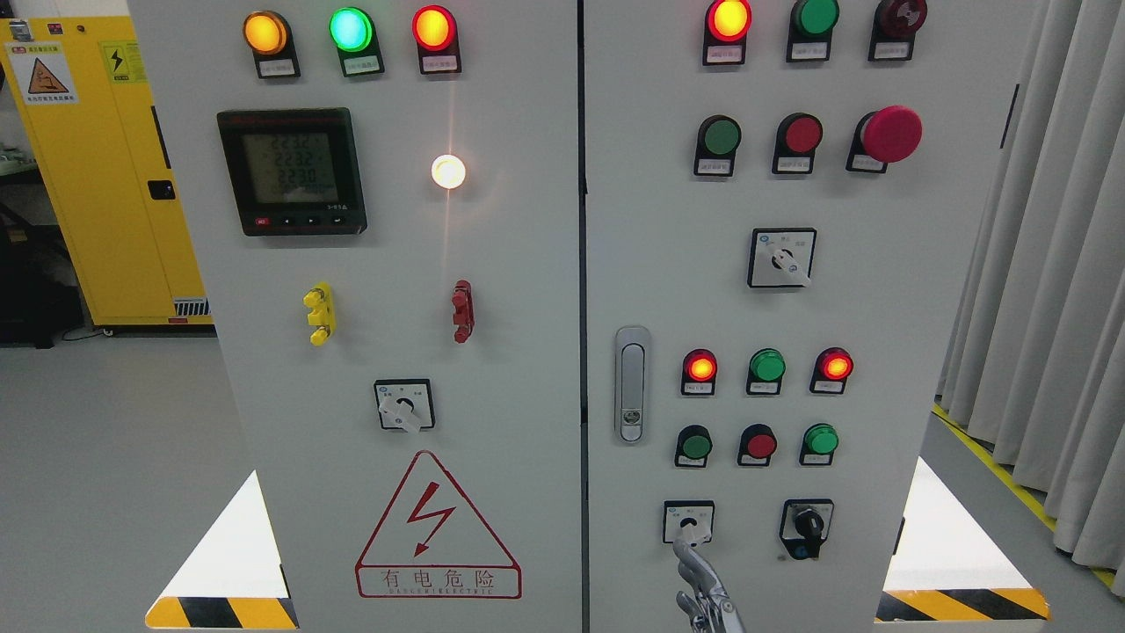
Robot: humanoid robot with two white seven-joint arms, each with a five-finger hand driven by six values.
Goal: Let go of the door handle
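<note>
Silver recessed door handle [632, 384] on right grey cabinet door [879, 308], flush, near centre seam, untouched. Metallic robot hand [699, 576] at bottom edge, fingertip touching white rotary selector switch [688, 523] below handle. Arm side unclear; finger state cannot tell.

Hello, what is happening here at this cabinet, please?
A robot hand rises from the bottom edge in front of the electrical cabinet. One of its fingers reaches up to the white rotary switch at the lower part of the right door. The silver door handle higher up is free; nothing holds it. The doors look closed.
</note>
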